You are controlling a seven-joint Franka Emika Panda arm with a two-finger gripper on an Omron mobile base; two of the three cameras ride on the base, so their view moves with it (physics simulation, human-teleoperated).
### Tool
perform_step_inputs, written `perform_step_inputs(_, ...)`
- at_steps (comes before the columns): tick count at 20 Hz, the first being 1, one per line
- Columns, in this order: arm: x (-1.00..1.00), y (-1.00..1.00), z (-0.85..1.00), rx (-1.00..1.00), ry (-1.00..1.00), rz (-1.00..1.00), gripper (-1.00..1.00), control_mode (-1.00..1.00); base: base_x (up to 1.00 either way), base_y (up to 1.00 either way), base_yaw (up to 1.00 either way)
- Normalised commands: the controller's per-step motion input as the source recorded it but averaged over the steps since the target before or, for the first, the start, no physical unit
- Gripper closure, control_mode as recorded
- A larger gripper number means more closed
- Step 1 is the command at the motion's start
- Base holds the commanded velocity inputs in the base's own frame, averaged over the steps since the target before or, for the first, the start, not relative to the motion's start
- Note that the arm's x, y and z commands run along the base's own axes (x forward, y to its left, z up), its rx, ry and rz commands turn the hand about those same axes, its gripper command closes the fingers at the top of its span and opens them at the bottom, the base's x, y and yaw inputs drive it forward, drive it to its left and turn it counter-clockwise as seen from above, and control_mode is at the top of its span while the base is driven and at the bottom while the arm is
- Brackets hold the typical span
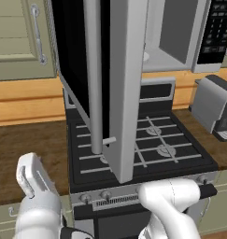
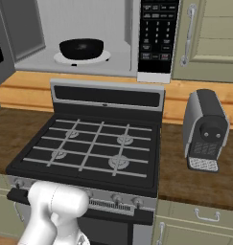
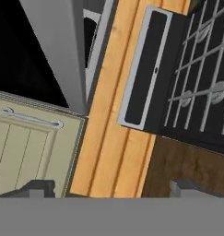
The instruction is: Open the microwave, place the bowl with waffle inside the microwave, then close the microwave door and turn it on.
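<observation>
The two-finger gripper (image 3: pixel 109 189) is seen with its dark fingertips (image 3: pixel 39 188) spread wide apart at the bottom of the hand view, and nothing is held between them. Beyond the tips, a pale wooden wall strip (image 3: pixel 111 138) and the beige cabinet door (image 3: pixel 30 143) are shown. The silver-framed microwave door with black glass (image 1: pixel 101 79) is swung fully open over the black gas stove (image 2: pixel 94 143). Inside the large silver-grey microwave (image 2: pixel 89 38), the small shallow black bowl (image 2: pixel 81 48) is set on the white round turntable (image 2: pixel 101 57). A small grey coffee machine (image 2: pixel 205 129) is stood on the dark wooden counter (image 2: pixel 199 182) to the right.
</observation>
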Motion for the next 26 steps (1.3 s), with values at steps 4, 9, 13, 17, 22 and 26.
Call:
perform_step_inputs(4, 0.98, 0.31, -0.48, 0.0, -0.4, -0.11, -1.0, -1.0, 0.0, 0.0, 0.0)
perform_step_inputs(9, 0.91, 0.07, -0.06, 0.0, -0.3, -0.11, -1.0, -1.0, 0.0, 0.0, 0.0)
perform_step_inputs(13, 0.61, 0.12, 0.0, 0.04, -0.3, -0.06, -1.0, -1.0, 0.0, 0.0, 0.0)
perform_step_inputs(17, 0.1, -0.18, 0.02, 0.19, -0.23, -0.01, -1.0, -1.0, 0.0, 0.0, 0.0)
perform_step_inputs(22, 0.0, -0.69, 0.02, 0.42, -0.1, 0.0, -1.0, -1.0, 0.0, 0.0, 0.0)
perform_step_inputs(26, 0.0, -0.98, 0.0, 0.56, -0.04, 0.0, -1.0, -1.0, 0.0, 0.0, 0.0)
